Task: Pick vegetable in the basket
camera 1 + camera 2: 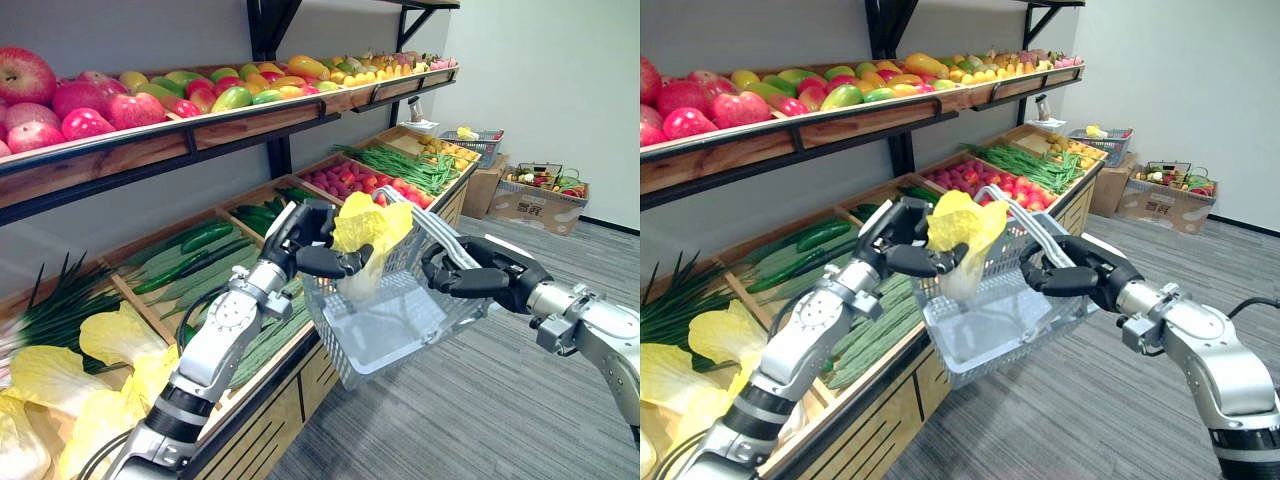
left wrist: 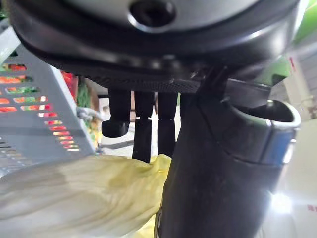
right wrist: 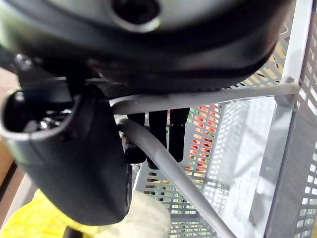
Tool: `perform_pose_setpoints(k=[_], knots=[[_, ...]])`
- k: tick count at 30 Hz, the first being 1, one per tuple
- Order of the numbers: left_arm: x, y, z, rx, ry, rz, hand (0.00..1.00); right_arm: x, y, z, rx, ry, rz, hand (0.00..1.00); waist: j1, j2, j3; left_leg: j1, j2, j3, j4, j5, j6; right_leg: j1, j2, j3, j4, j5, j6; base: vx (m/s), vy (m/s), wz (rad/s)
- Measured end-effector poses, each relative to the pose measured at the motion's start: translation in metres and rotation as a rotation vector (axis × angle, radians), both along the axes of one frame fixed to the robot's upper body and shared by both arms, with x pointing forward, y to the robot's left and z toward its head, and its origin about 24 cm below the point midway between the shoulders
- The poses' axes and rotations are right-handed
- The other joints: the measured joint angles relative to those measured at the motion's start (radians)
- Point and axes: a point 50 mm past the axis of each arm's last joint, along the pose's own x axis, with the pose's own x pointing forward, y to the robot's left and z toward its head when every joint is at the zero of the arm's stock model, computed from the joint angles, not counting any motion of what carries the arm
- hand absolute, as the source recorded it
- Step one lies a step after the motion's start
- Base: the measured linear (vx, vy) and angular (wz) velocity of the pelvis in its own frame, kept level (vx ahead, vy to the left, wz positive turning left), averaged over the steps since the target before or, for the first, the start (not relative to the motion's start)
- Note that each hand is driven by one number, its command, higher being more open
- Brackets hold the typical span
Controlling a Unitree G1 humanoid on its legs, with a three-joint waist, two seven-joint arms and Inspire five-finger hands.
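The grey plastic basket (image 1: pixel 405 318) hangs in the air just off the front edge of the wooden produce stand (image 1: pixel 262 425), its near wall close to that edge and tilted, with open grey floor (image 1: pixel 470 420) below it and out to the robot's right. A cardboard box (image 1: pixel 535 205) sits well away by the far wall. Above, the front lip of the upper shelf (image 1: pixel 250 125) of fruit juts out over the bins, though the basket is lower and out beyond it. The right hand (image 1: pixel 470 272) carries the basket, its fingers (image 3: pixel 158 133) curled round the two raised handles (image 3: pixel 198 96), which pass between them and the thumb. The left hand (image 1: pixel 322 245) reaches across from over the bin of cucumbers (image 1: pixel 195 240) to the basket's stand-side rim, its fingers (image 2: pixel 142 134) and thumb closed on the leafy vegetable (image 1: pixel 370 228). That vegetable stands upright at the rim – crinkled bright-yellow leaves spread above the plastic top, a pale whitish stalk going down inside the basket against the stand-side wall. Whether the stalk touches the basket's bottom cannot be told.
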Motion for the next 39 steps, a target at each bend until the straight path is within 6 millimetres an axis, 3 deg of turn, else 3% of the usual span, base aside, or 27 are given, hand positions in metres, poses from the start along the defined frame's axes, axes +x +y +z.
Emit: perform_pose_setpoints(k=[6,7,13,18,31,35,39], knots=[[0.004,-0.001,-0.018,0.138,0.027,0.024,0.0,-0.006,0.014,0.011,-0.024,-0.049,0.081,0.0,-0.007,0.0,0.0,0.007,0.018,0.025,0.016,-0.01,-0.008,0.001,0.015,0.019,0.0,0.002,-0.003,0.02,0.005,-0.11],[0.004,-0.003,-0.022,0.167,0.029,0.021,1.0,-0.007,0.015,0.012,-0.028,-0.053,0.093,0.0,-0.009,0.0,0.0,0.007,0.019,0.027,0.018,-0.011,-0.008,0.001,0.016,0.02,0.0,0.002,-0.003,0.03,0.008,-0.08],[0.004,-0.009,-0.037,0.298,0.042,0.005,1.0,-0.01,0.02,0.014,-0.045,-0.06,0.135,0.0,-0.024,0.0,0.0,0.006,0.028,0.033,0.031,-0.019,-0.012,0.001,0.022,0.022,0.0,0.002,-0.003,0.03,0.01,-0.03],[0.007,-0.007,-0.031,0.367,0.002,0.015,1.0,-0.011,0.02,0.013,-0.048,-0.051,0.134,0.0,-0.028,0.002,-0.001,0.007,0.03,0.033,0.031,-0.02,-0.014,0.001,0.023,0.022,0.0,0.002,-0.003,0.01,0.006,-0.01],[0.005,0.012,0.039,0.446,-0.239,0.009,1.0,-0.018,0.014,0.015,-0.066,-0.066,0.102,0.0,-0.023,0.028,-0.018,0.004,0.031,0.003,0.031,-0.021,-0.014,0.004,0.019,-0.01,0.026,-0.021,-0.013,0.02,0.009,0.06],[0.002,0.033,0.068,0.326,-0.285,0.046,1.0,-0.021,0.005,0.015,-0.065,-0.064,0.061,0.0,-0.013,0.029,-0.019,0.005,0.032,-0.008,0.031,-0.021,-0.014,0.003,0.02,-0.022,0.041,-0.035,-0.015,0.03,0.017,0.09],[-0.009,0.059,0.103,0.237,-0.38,0.115,1.0,-0.028,-0.007,-0.005,-0.068,0.03,0.008,0.0,0.008,0.027,-0.02,-0.005,0.031,-0.03,0.028,-0.019,-0.013,0.004,0.013,-0.046,0.042,-0.039,-0.016,0.03,0.022,0.14]])
